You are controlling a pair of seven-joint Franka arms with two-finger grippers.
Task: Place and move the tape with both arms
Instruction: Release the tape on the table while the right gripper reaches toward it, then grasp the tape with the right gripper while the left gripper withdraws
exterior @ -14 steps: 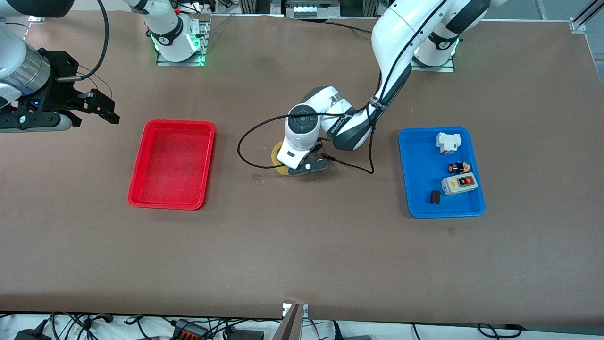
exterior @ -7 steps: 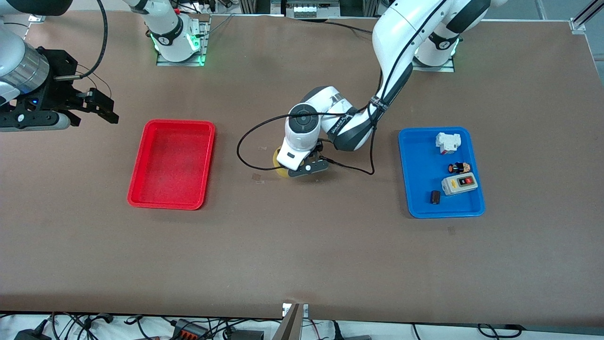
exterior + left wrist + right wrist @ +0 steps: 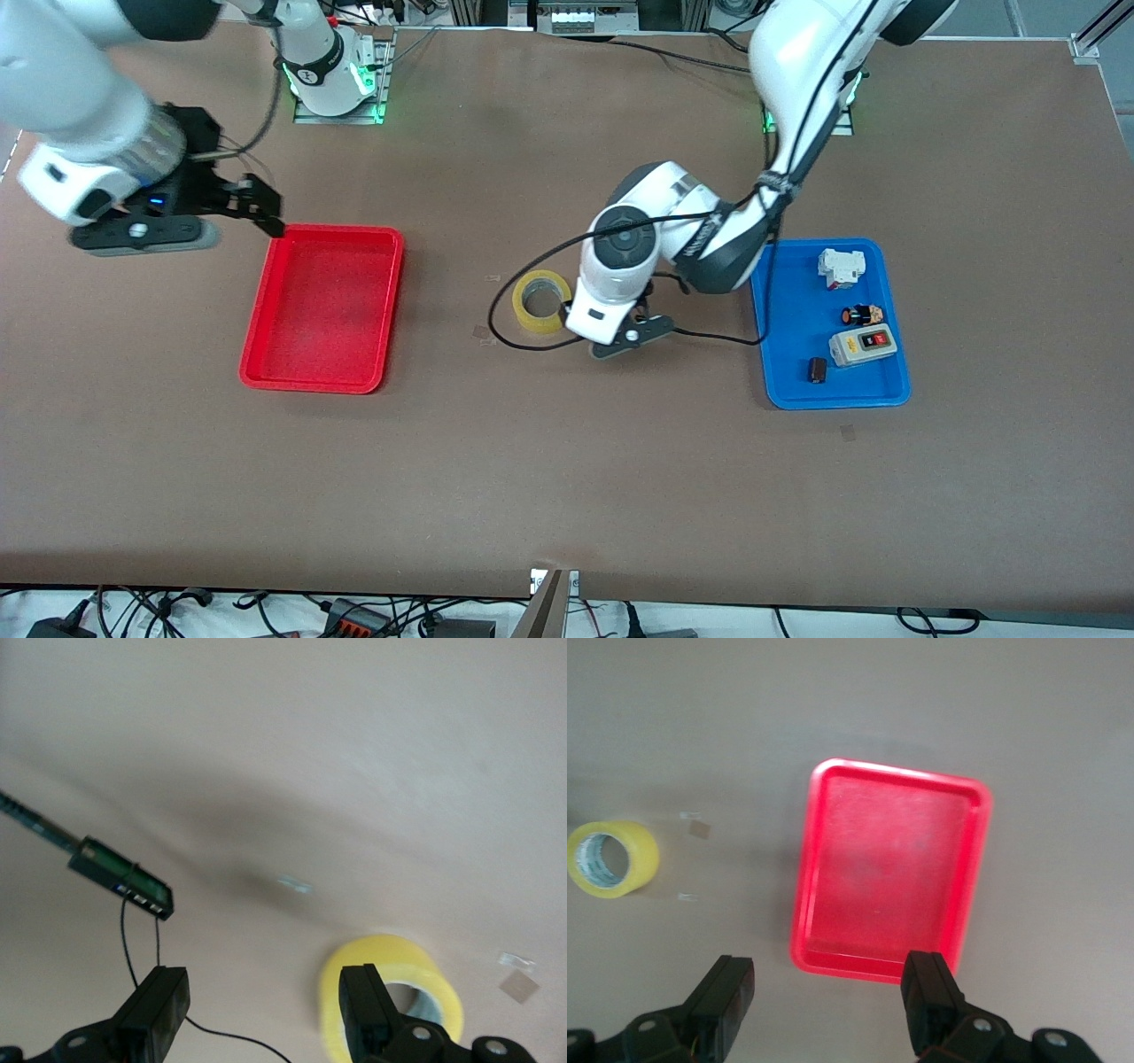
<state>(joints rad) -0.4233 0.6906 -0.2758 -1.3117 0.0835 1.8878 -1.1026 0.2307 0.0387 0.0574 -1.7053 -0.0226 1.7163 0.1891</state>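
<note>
One tape roll lies flat on the table around the middle, between the red tray and the blue tray, touching neither. Left gripper is just beside the roll toward the blue tray's end, well above the table, fingers spread wide with nothing between them; one finger sits in front of the roll in the left wrist view. Right gripper hangs in the air by the red tray's corner nearest the right arm's base, fingers apart and empty too. Red tray has nothing in it. Blue tray holds a white part, a grey switch box and two small dark bits.
</note>
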